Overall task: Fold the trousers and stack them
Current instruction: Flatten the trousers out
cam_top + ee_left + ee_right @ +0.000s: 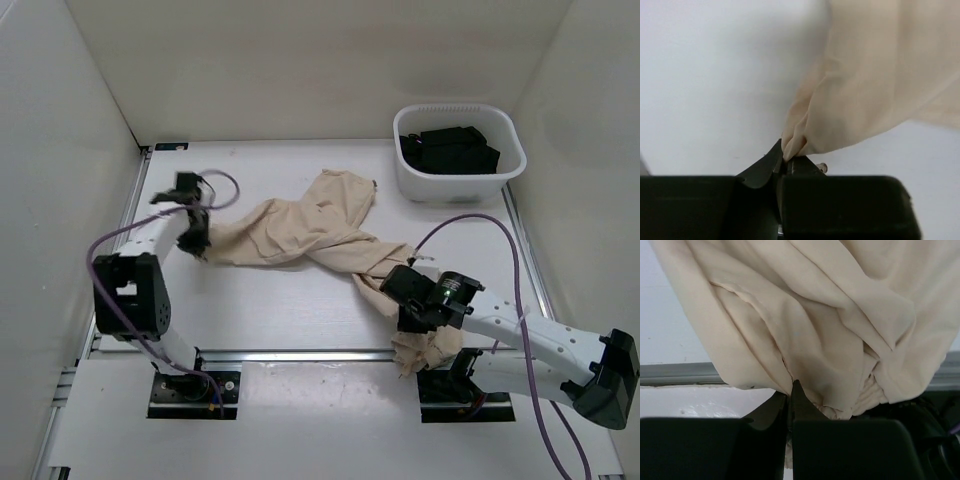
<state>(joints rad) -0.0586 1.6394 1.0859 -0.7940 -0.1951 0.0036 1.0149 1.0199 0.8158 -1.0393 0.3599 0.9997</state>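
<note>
left fingers [762, 171] pinching trousers [310, 235] edge, right fingers [772, 411] clamping its bunched end

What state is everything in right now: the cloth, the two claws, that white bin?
trousers: unfolded, twisted, pinched at both ends.
left gripper: shut on a trouser edge.
right gripper: shut on bunched trouser cloth.
white tub: upright, holding dark items.

The beige trousers [320, 235] lay crumpled and twisted across the white table [280, 310], one end drawn out leftward, another bunched up at the near-right edge.
</note>
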